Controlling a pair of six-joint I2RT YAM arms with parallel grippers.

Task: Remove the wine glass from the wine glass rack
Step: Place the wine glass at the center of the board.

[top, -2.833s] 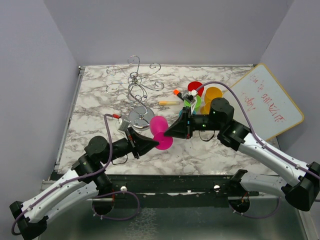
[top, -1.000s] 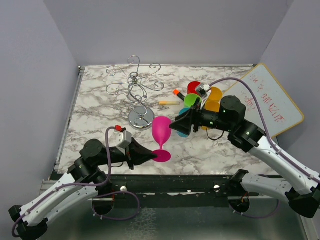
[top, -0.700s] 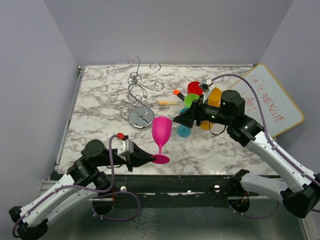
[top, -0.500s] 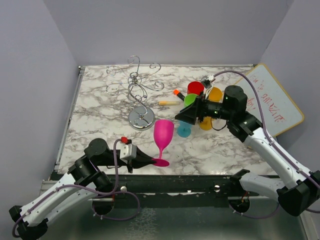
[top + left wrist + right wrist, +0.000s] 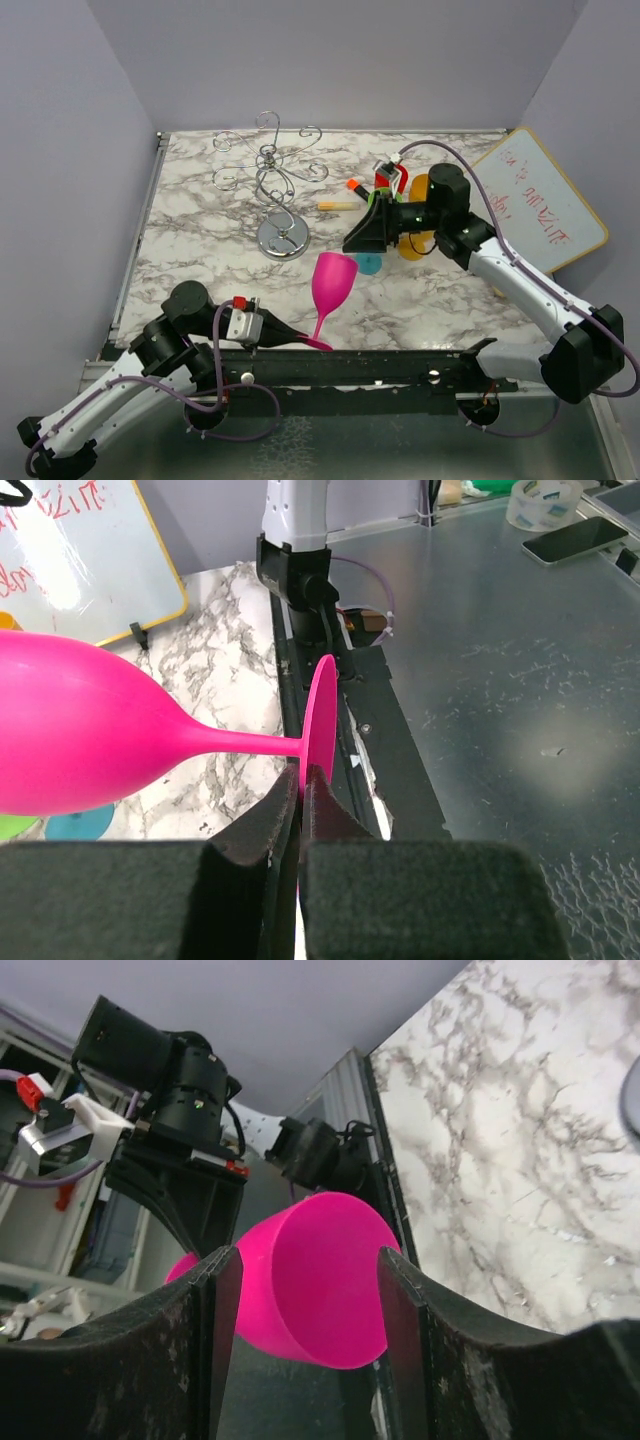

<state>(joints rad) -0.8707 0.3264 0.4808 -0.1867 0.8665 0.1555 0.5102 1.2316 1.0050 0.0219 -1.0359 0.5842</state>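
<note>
Since half a second ago the left hand [image 5: 300, 338] has drawn back toward the near edge of the tabletop [image 5: 200, 235], and the pink wine glass [image 5: 333, 282] it carries, upright then, now leans with its bowl tipped up and to the right. The right hand [image 5: 352, 240] has stayed close to the bowl. The left hand is pinched fully closed on the glass's thin round foot; its wrist view shows the disc edge-on between the two dark fingers [image 5: 250, 840], with the stem running out to the left and the bowl lying sideways. The foot sits right at the front edge of the marble, over the black rail. The right hand stands partly open with nothing in it; in its own view the bowl's open mouth shows framed between its fingers [image 5: 215, 1330] and close by, and the top view shows a small gap between hand and rim. The wine glass rack [image 5: 272, 180] stands well apart on the far left part of the tabletop, its scroll arms bare. A cluster of coloured cups [image 5: 425, 188] lies behind the right hand, an orange marker [image 5: 336, 205] beside the rack, and a whiteboard [image 5: 540, 205] leans at the right edge.
</note>
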